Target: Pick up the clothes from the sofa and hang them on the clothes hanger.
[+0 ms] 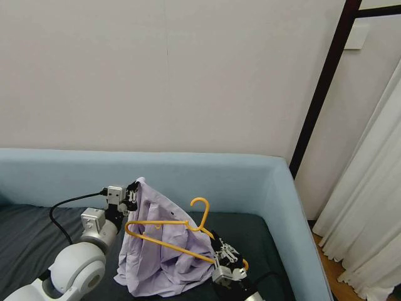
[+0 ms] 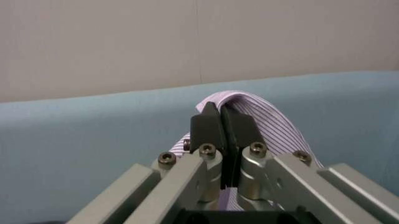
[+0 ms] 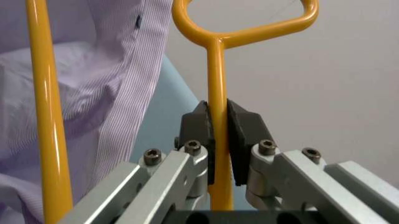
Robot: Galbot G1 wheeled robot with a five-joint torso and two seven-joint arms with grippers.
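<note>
The black pads [image 2: 240,128] of my left gripper [image 2: 219,111] are pressed together on a fold of the lilac striped shirt [image 2: 281,123], pinching the cloth at its highest point. My right gripper [image 3: 217,112] is clamped on one shoulder of the yellow hanger [image 3: 215,65], just below the hook, with one hanger arm running up alongside the fabric. From the head camera, the left pinch sits in front of the pale blue backrest [image 1: 207,170] of the sofa [image 1: 301,219]. The shirt hangs from it like a loose tent, its lower edge bunched on the dark seat cushion [image 1: 269,233]. The hanger is tilted, hook up, with its long arm lying across the front of the shirt towards my left arm. I can't tell whether either end has gone inside the garment. I judge this to be the dressing step: shirt lifted, hanger brought up to it, the two not yet properly joined. The next move calls for feeding one hanger end into the neck opening while the left pinch holds the cloth up and open, without dragging the fabric sideways. A dark upright post [image 1: 321,94] stands to the right beyond the sofa, well apart from both arms. I take it for the rack, so carrying the shirt there comes later.
</note>
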